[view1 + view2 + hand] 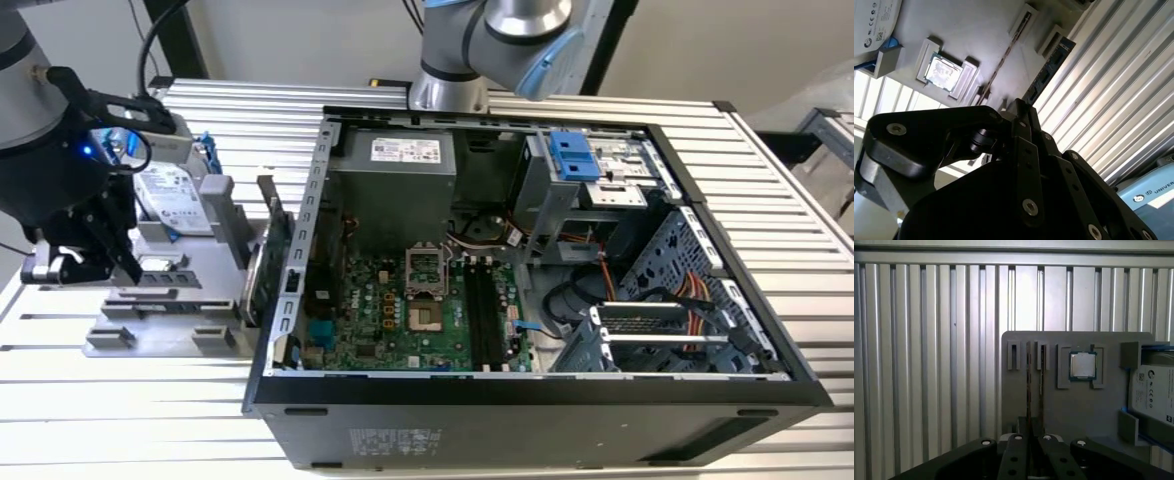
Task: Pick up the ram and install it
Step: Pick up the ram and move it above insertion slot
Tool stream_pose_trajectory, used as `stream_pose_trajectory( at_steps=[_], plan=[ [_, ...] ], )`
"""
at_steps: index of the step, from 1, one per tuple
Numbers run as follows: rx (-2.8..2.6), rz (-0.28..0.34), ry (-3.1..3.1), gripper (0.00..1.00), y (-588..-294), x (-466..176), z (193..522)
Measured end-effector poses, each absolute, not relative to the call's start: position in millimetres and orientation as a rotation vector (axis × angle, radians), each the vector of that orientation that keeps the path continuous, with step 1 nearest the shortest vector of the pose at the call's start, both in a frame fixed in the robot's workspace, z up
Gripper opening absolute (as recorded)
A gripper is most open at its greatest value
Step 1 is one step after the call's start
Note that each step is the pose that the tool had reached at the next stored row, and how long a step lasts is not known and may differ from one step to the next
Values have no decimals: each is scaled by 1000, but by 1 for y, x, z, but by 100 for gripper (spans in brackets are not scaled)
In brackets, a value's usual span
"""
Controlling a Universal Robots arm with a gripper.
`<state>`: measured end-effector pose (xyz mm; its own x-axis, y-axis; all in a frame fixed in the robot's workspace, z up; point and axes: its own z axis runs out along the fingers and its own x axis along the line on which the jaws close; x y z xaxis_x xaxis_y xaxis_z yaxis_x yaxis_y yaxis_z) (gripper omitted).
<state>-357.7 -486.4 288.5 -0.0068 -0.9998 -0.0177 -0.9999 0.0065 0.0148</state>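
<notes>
Ribbed table below, the claw tilts down over the ram

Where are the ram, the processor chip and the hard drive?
ram [1050, 71], second wrist view, middle of its dark face.
processor chip [1083, 365], first wrist view, centre of its metal lid.
hard drive [167, 188], exterior view, its white label.

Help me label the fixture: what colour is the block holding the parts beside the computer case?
The block is plain grey, clearest in the first wrist view.

Near end of ram (dark sliver) behind gripper
</notes>
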Motion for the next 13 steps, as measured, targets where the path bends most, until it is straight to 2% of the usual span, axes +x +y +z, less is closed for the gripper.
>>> stream_pose_trajectory(
  at_steps=[13],
  plan=[
    [-2213,36,2227,0,-486,-358,300]
  ],
)
